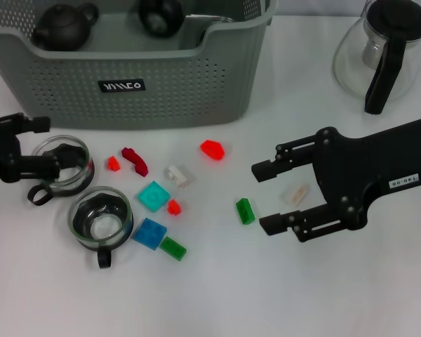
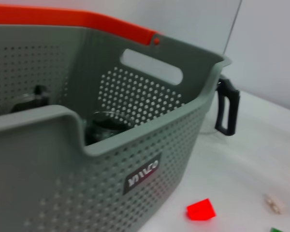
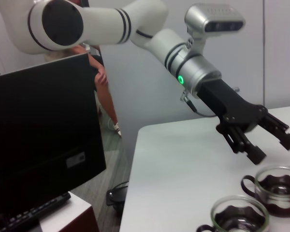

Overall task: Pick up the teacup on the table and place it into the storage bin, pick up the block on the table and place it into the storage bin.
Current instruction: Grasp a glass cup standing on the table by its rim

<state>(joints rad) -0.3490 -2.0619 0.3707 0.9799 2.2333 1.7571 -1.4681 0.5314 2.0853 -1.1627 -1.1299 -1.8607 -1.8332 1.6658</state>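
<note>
Two glass teacups stand at the left of the table, one (image 1: 62, 163) behind the other (image 1: 100, 216). My left gripper (image 1: 49, 146) is open at the rear teacup, one finger reaching to its rim. In the right wrist view the left gripper (image 3: 270, 147) hangs just above that teacup (image 3: 279, 183). Several small blocks lie mid-table, among them a red block (image 1: 212, 149), a teal block (image 1: 154, 196) and a green block (image 1: 245, 210). My right gripper (image 1: 266, 196) is open just right of the green block, over a pale clear block (image 1: 295, 194). The grey-green storage bin (image 1: 182, 84) stands behind.
Inside the bin sit a dark teapot (image 1: 63, 27) and another dark vessel (image 1: 161, 15). A glass carafe (image 1: 382, 49) with a black handle stands at the back right. The left wrist view shows the bin wall (image 2: 135, 145) and the red block (image 2: 201, 210).
</note>
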